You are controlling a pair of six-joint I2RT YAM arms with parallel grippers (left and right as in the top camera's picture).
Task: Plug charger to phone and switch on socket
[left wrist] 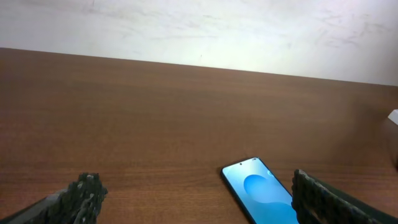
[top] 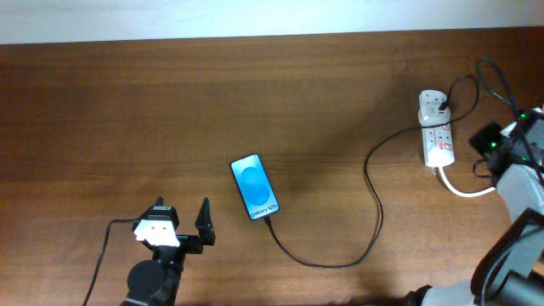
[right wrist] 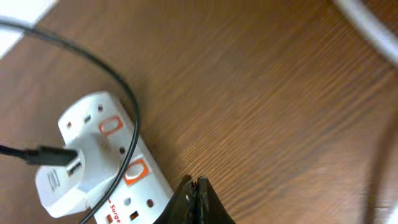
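Observation:
The phone (top: 254, 186) lies mid-table with its blue screen up; it also shows in the left wrist view (left wrist: 264, 196). The thin black charger cable (top: 375, 204) runs from the phone's near end in a loop to the white plug adapter (top: 434, 105), which sits in the white socket strip (top: 439, 136). The right wrist view shows the adapter (right wrist: 65, 177) in the strip (right wrist: 124, 162), with orange switches. My left gripper (top: 180, 221) is open and empty, left of the phone. My right gripper (right wrist: 194, 184) is shut and empty, its tip just beside the strip's edge.
A thick white cord (top: 463, 189) leaves the strip's near end toward the right arm (top: 518, 161). The table's far edge meets a white wall (left wrist: 199, 31). Another black cable (top: 98, 255) trails from the left arm.

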